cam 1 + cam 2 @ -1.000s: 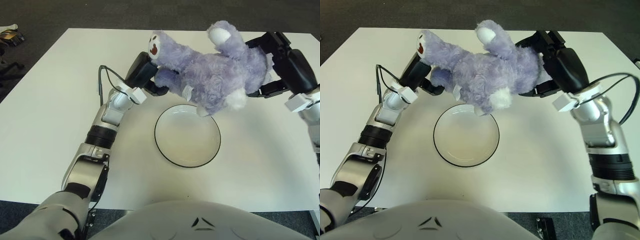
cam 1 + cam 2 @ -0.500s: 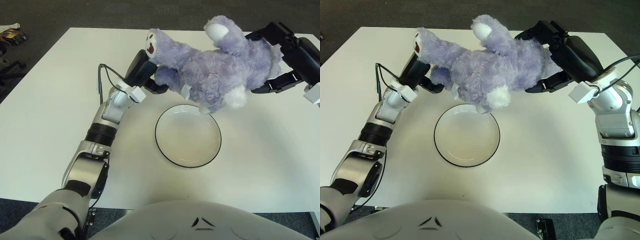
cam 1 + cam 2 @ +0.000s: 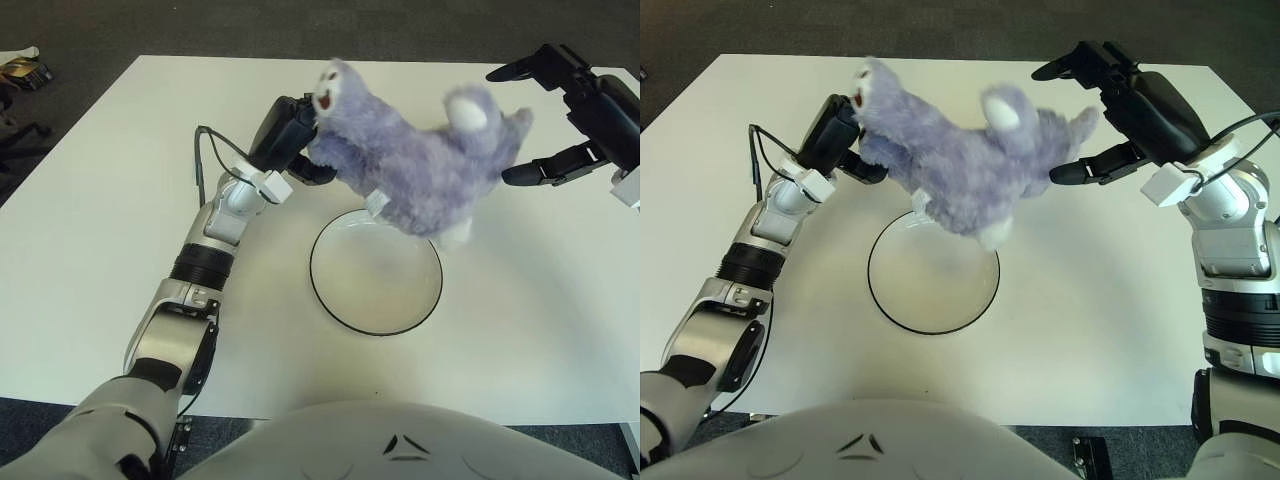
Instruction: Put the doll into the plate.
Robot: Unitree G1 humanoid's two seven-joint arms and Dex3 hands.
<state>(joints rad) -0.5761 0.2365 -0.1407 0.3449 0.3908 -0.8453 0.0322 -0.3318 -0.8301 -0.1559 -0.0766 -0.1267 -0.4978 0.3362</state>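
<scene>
your left hand (image 3: 292,140) grips the fluffy purple plush doll (image 3: 415,165) above the black-rimmed white round plate (image 3: 376,272), which holds nothing; right hand (image 3: 1120,110) spread wide.

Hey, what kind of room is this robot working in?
Probably an office or lab: a plain white table stands on dark grey carpet, and what looks like an office-chair base shows at the far left edge.
</scene>
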